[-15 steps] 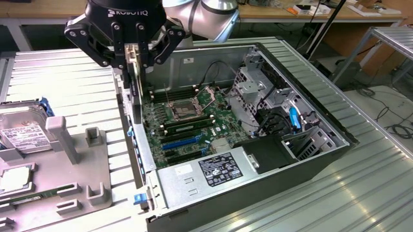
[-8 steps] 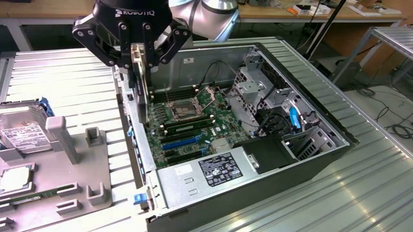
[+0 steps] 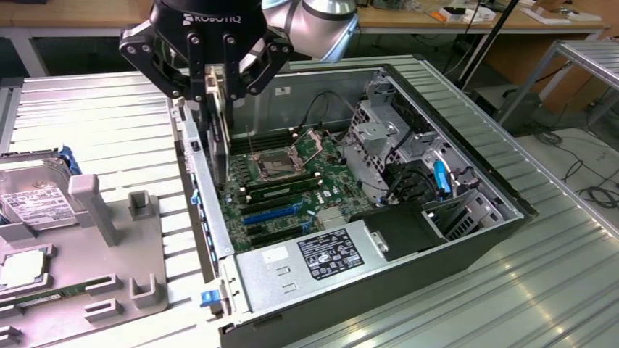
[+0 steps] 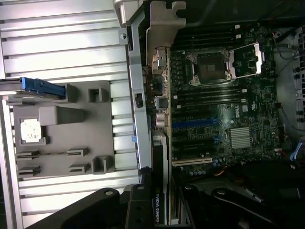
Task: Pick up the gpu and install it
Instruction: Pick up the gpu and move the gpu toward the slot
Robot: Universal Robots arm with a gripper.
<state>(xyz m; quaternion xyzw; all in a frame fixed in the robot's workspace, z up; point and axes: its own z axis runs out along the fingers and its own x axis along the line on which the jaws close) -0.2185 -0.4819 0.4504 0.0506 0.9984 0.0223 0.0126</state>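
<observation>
Exterior view: the gripper [image 3: 217,87], upper left of the frame, has its jaws clamped on the gpu [image 3: 222,145], which hangs edge-on inside the open case [image 3: 406,297], so the pick-up is done. Wrist view: the gpu [image 4: 163,143] runs up mid-frame beside the motherboard [image 4: 214,105], seemingly not yet seated in the slots [image 4: 190,161].

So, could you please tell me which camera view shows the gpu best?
The wrist view: the gpu runs lengthwise there, with its silver bracket and printed label visible, beside the motherboard. The exterior view gives the gpu edge-on, a thin strip gripped by the hand over the open case.
</observation>
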